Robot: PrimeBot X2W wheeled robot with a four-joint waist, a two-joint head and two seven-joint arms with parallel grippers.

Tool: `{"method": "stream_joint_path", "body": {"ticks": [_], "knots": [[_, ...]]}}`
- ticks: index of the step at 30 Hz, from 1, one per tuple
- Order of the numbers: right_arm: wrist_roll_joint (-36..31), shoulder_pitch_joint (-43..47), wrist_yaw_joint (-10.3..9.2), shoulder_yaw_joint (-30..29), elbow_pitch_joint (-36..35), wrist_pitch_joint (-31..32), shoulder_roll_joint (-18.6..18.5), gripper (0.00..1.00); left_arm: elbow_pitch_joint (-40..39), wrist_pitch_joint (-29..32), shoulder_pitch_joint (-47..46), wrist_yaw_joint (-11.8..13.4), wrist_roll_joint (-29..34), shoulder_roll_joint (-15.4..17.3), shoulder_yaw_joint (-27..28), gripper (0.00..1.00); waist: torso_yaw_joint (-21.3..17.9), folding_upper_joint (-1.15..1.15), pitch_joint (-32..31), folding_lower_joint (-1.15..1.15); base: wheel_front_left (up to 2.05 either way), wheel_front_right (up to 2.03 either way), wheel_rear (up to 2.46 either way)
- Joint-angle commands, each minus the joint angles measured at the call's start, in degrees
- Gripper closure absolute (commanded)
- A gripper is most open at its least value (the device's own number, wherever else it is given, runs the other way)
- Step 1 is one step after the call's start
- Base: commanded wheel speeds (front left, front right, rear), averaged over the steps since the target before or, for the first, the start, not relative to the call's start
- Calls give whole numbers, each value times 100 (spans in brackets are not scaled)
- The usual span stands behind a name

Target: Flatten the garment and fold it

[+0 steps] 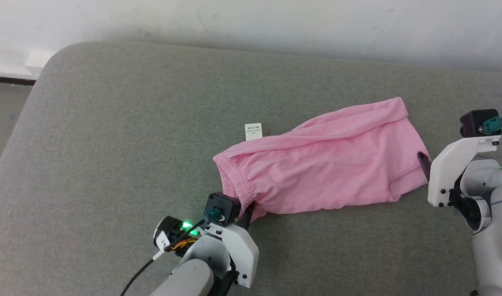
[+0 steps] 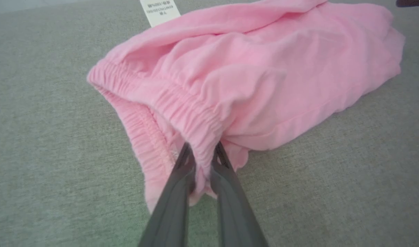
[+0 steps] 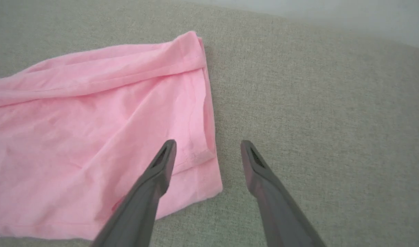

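Here, the garment lies on a grey fabric surface, somewhat right of its middle. The gathered waistband points left and the leg openings right. The cloth is rumpled, with a long fold along its far edge. Its small white label sticks out flat onto the surface at the far left of the shorts.

The left claw is clamped on the near end of the waistband, elastic bunched between its two closed fingers.

The right claw sits at the garment's right edge with fingers spread apart, holding nothing. One finger is over the near-right hem corner and the other over bare surface. Whether either tip touches down is hard to tell.
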Motion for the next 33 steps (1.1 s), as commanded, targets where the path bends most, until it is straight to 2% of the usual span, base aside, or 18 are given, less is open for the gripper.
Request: {"method": "stream_joint_path", "body": {"ticks": [1,4,6,7,8,9,18,24,33], "knots": [[-209,-142,-12,-76,269,123,9,0,-29,-50,-26,-48,49,-33,-42,100,140,0,118,-1,0,0,0],[-483,-278,-12,-87,749,322,43,0,-26,-87,-69,-98,66,-87,-117,100,213,0,166,-1,0,0,0],[-439,-300,-12,-28,1034,488,88,0,2,-113,-90,-121,68,-112,-149,100,238,0,179,-1,0,0,0],[-399,-289,-12,41,1155,604,84,32,21,-122,-99,-129,69,-119,-162,100,246,0,184,-1,0,0,0],[-354,-275,-12,106,1238,704,66,91,40,-132,-110,-136,67,-125,-169,100,250,0,190,-1,0,0,0],[-305,-260,-12,169,1285,764,29,100,59,-147,-122,-142,64,-128,-172,100,250,0,191,-1,0,0,0],[432,95,-12,166,1084,619,-123,100,203,-270,-37,-200,-29,-21,-145,100,110,0,-173,-1,0,0,0],[1144,1081,-12,-56,202,744,-148,100,87,-220,342,-357,-189,256,-198,100,-127,0,-747,-1,0,0,0],[1478,2507,-12,-597,-1252,1134,260,100,-536,262,959,-570,-484,697,-356,100,-284,0,-1096,-1,0,0,0]]}}
